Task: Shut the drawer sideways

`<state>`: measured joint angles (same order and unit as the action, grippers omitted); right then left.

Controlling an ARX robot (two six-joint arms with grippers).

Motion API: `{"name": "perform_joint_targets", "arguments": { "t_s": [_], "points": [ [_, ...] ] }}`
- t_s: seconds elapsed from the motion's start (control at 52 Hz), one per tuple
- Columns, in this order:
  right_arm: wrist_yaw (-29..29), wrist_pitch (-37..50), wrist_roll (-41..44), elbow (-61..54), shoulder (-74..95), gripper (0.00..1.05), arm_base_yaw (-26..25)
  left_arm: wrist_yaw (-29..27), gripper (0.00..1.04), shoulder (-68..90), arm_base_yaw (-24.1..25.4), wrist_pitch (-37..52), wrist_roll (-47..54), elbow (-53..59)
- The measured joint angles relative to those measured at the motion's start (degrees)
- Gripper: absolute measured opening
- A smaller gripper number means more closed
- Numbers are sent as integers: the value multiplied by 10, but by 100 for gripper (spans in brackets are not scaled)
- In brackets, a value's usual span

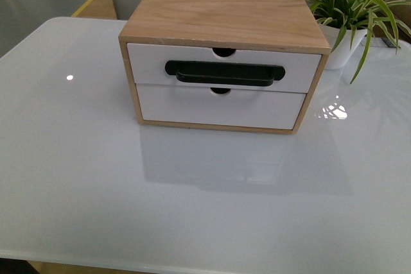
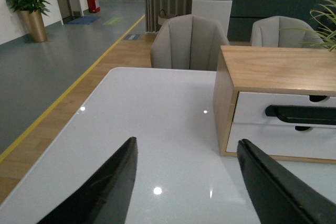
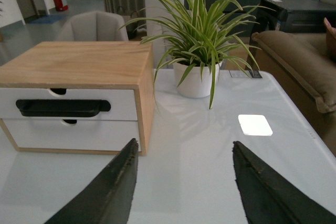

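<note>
The drawer (image 1: 223, 67), upper of two in one wooden box (image 1: 221, 17), sits nearly flush, ahead of both grippers. Left gripper (image 2: 186, 182) and right gripper (image 3: 184, 182) hang with jaws spread wide, holding nothing. One potted plant (image 3: 197, 30) stands beyond the right jaws, beside the box.

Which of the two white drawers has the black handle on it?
The upper drawer has it: a long black bar handle runs across its white front. The lower drawer beneath it is plain white, with only a small notch at its top edge.
</note>
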<state>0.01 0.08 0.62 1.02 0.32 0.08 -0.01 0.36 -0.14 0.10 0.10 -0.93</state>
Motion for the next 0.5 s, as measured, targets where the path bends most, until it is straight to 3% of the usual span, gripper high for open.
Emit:
{"name": "perform_joint_targets", "arguments": {
  "t_s": [0.192, 0.231, 0.5],
  "points": [
    [0, 0, 0, 0, 0, 89, 0, 0, 96, 0, 0, 0, 0, 0],
    [0, 0, 0, 0, 0, 97, 0, 0, 97, 0, 0, 0, 0, 0],
    [0, 0, 0, 0, 0, 96, 0, 0, 96, 0, 0, 0, 0, 0]
  ]
}}
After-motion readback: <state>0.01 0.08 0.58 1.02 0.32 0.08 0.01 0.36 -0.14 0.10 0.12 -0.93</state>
